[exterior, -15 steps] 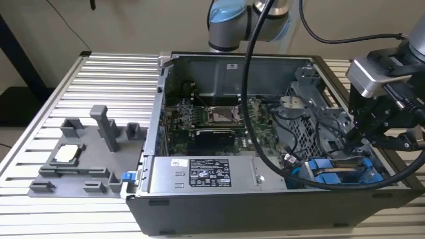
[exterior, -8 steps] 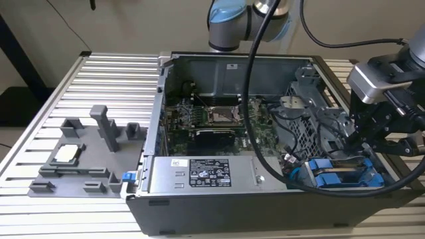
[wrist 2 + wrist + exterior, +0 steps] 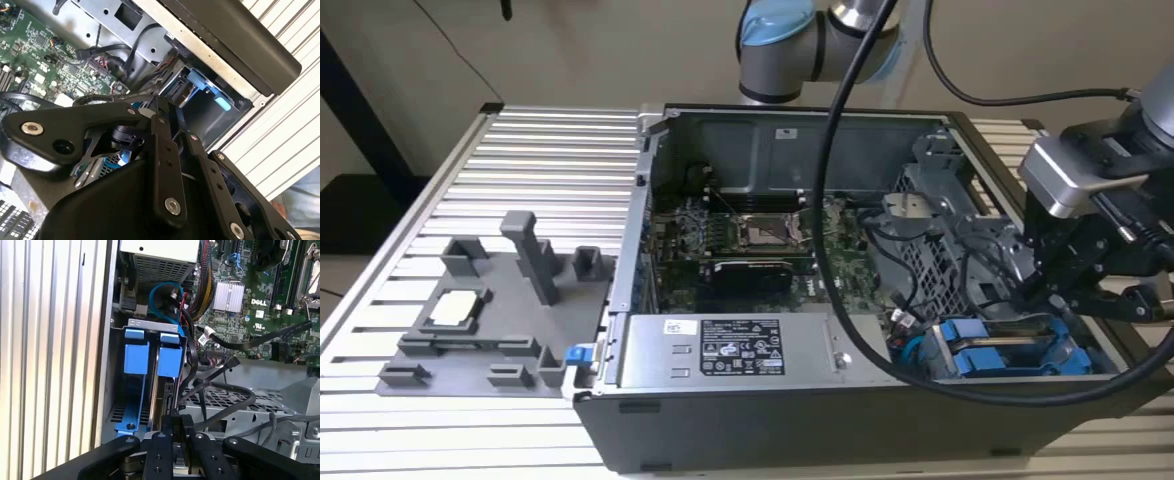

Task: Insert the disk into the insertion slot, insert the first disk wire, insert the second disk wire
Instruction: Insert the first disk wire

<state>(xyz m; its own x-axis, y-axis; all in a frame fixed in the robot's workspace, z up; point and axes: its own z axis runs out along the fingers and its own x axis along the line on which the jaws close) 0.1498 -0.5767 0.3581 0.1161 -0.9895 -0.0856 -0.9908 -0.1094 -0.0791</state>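
Observation:
The disk (image 3: 169,361) stands on edge in its blue carrier inside the insertion slot (image 3: 152,324), a grey metal bay at the case's corner nearest the exterior view's right. In the exterior view the blue carrier of the disk (image 3: 985,357) shows beside the power supply. My gripper (image 3: 177,416) hangs just over the open end of the bay, its black fingers (image 3: 161,450) drawn close together on what looks like the black connector of a disk wire (image 3: 227,412) that loops off toward the drive cage. The same gripper (image 3: 1041,300) (image 3: 165,109) shows in the other two views.
An open computer case lies on a slatted metal table (image 3: 547,150). A grey power supply box (image 3: 734,350) sits next to the bay. The motherboard (image 3: 747,240) and black cable bundles (image 3: 200,280) crowd the middle. A grey fixture (image 3: 494,310) stands on the exterior view's left.

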